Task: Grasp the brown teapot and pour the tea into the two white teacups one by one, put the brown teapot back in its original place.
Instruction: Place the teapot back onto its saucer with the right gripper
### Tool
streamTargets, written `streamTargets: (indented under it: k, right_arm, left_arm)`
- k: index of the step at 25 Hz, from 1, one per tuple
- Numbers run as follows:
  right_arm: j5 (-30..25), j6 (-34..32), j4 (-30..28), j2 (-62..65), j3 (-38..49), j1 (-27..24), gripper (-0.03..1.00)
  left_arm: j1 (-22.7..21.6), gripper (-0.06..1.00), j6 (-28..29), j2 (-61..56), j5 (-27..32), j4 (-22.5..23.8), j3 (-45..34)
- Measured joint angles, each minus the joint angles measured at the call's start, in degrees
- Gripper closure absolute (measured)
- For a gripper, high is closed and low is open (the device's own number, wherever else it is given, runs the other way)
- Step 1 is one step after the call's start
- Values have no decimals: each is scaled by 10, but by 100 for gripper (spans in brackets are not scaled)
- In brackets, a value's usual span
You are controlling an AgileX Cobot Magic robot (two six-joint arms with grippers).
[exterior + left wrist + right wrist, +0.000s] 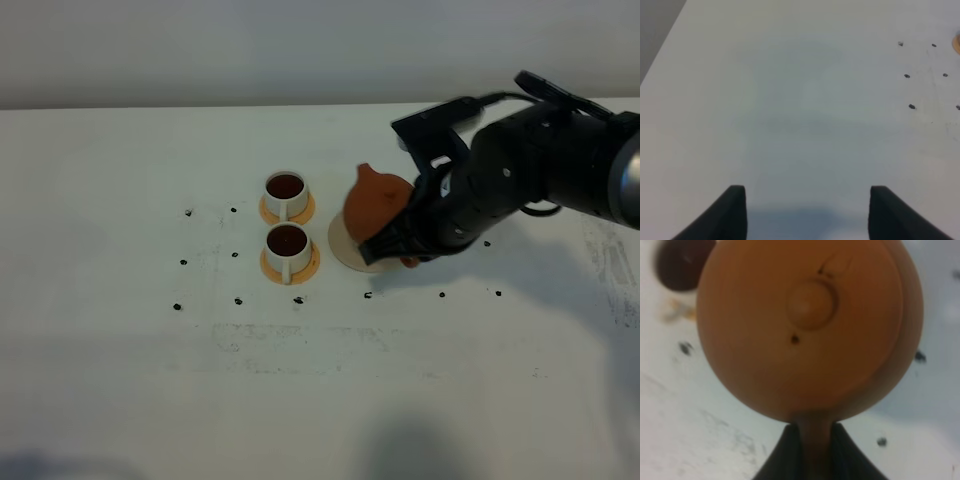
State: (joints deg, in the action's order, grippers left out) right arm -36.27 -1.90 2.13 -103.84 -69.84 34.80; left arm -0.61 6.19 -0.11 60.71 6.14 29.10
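1. Overhead, the exterior high view shows a white counter [120,380]. Left of the middle stand the two white teacups [287,218], one farther and one nearer, each on an orange coaster [306,267] and each showing dark tea inside. Just to their right, the brown teapot [372,205] sits tilted over a cream disc coaster [345,250], spout toward the cups. The right claw [408,243] reaches in from the right and grips the pot's side handle.

2. Next, the left wrist view shows the left claw [807,212] with its two dark fingers spread wide over bare counter, holding nothing. Only a few black dots mark the surface nearby.

3. Last, the right wrist view looks down on the teapot's round lid and knob [810,304]. The claw's fingers are narrowed tight around the stubby handle.

4. Judging by the filled cups, pouring seems finished and the return step is in hand. The next move calls for levelling the pot, settling it centred on the cream disc, then letting go gently.
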Motion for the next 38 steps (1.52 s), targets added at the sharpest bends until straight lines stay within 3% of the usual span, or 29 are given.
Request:
streamTargets:
  k: [15, 32, 38]
  right_arm:
    - [26, -9, 0, -99, -49, -11, 84]
    - [13, -10, -2, -137, -79, -12, 84]
    - [-17, -10, -9, -140, -101, -12, 84]
  left_arm:
    - [0, 44, -1, 0, 0, 0, 0]
    - [0, 44, -1, 0, 0, 0, 0]
    - [0, 44, -1, 0, 0, 0, 0]
